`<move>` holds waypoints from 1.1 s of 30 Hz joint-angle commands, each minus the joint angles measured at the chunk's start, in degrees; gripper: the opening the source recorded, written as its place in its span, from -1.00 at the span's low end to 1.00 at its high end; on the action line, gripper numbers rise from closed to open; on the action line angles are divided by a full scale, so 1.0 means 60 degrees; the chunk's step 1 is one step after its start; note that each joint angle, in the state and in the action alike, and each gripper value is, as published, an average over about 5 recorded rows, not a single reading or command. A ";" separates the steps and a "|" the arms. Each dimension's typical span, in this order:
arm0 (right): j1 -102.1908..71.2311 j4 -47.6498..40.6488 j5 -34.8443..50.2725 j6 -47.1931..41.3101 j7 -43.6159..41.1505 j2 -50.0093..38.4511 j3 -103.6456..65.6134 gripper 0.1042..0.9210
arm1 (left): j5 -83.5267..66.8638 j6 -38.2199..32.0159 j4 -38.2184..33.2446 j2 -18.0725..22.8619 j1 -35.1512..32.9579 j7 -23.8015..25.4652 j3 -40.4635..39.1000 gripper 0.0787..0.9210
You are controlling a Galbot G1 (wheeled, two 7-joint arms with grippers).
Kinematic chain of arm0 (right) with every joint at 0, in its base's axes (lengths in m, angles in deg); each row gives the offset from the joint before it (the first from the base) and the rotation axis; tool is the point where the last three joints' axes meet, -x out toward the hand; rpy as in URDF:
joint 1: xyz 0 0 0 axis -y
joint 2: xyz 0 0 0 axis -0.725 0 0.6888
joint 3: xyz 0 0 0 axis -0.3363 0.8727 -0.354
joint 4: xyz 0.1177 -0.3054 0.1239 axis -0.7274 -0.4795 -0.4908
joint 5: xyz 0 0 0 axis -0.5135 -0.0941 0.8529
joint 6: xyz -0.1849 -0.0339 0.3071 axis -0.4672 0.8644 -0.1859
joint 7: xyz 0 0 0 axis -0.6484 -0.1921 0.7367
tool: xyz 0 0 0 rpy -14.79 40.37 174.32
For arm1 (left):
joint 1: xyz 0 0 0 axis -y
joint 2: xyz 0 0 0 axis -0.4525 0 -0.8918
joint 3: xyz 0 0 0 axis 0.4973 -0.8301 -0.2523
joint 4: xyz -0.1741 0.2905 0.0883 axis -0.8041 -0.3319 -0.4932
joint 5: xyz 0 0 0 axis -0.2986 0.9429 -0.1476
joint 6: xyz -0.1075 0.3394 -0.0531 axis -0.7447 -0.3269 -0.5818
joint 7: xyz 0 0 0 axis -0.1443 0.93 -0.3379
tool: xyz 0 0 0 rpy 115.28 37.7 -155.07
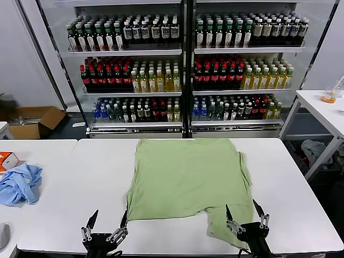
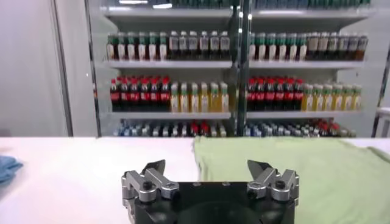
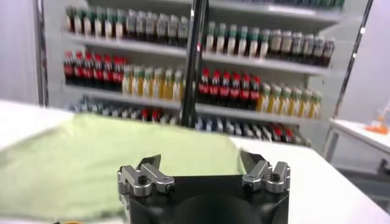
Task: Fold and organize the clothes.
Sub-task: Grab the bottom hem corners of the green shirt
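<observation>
While both arms wait at the near edge of the white table (image 1: pixel 64 188), a plain light green shirt (image 1: pixel 185 180) lies spread flat across its middle, one lower corner hanging toward the right arm. The left claw (image 1: pixel 108 224) hovers just off the shirt's near left corner, fingers spread wide and holding nothing. The right claw (image 1: pixel 246 216) sits over the drooping corner, equally wide and empty. A crumpled blue cloth (image 1: pixel 20 184) rests far to the left, and bottle-filled shelves (image 1: pixel 183 64) stand behind.
</observation>
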 commanded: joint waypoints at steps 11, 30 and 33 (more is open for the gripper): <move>-0.0102 -0.0532 0.0298 -0.1481 0.0424 0.0123 0.0202 0.76 | -0.0819 0.1874 0.2004 -0.0718 0.2498 -0.0317 -0.0389 0.77; 0.0339 -0.1172 0.1385 -0.2101 0.0809 0.0574 0.0394 0.72 | -0.1856 0.2670 0.2750 -0.1101 0.3258 -0.0322 -0.0735 0.70; 0.0325 -0.1169 0.1692 -0.2212 0.0849 0.0571 0.0408 0.59 | -0.1855 0.2636 0.2778 -0.1162 0.3243 -0.0313 -0.0739 0.53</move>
